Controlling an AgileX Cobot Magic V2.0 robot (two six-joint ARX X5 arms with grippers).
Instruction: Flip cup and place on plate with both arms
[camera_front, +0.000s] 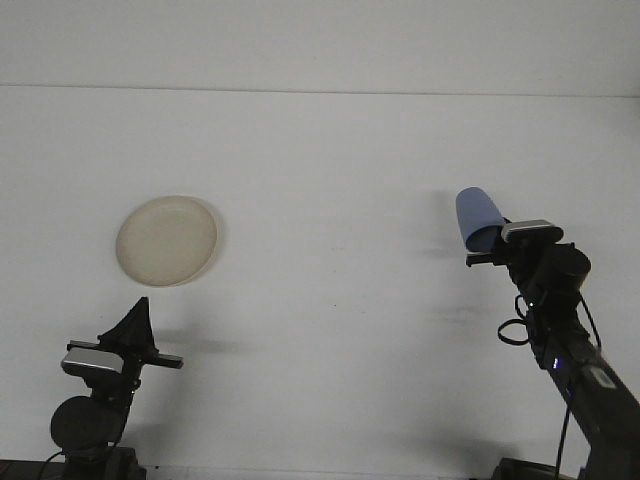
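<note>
Blue cup (478, 219): held off the table at the right side of the scene, tilted. Long axis runs from upper left to lower right; the closed end points up and to the left, and the rim end is partly visible at the gripper. Orientation is neither upright nor fully inverted, so the flip reads as partly done.

Right gripper (487, 247): clamped on the lower end of the cup. The cup extends up and leftward from the jaws. The wrist camera housing sits just behind the grasp, and the arm rises steeply from the lower right corner, forearm angled up and to the left.

Plate (167, 240): flat on the table, left of centre, well apart from the cup. Nothing on it.

Left gripper (134, 322): parked low, just in front of the plate, pointing up toward it. It is far nearer the plate than the right arm. From this angle only a dark wedge shows; jaw state cannot be told.

Judgement: the coming move turns on the wide gap between cup and plate. Either the right arm carries leftward across the table, or a handover to the left arm happens near midline. Tilted grasp on 1 end risks slip during rotation.
</note>
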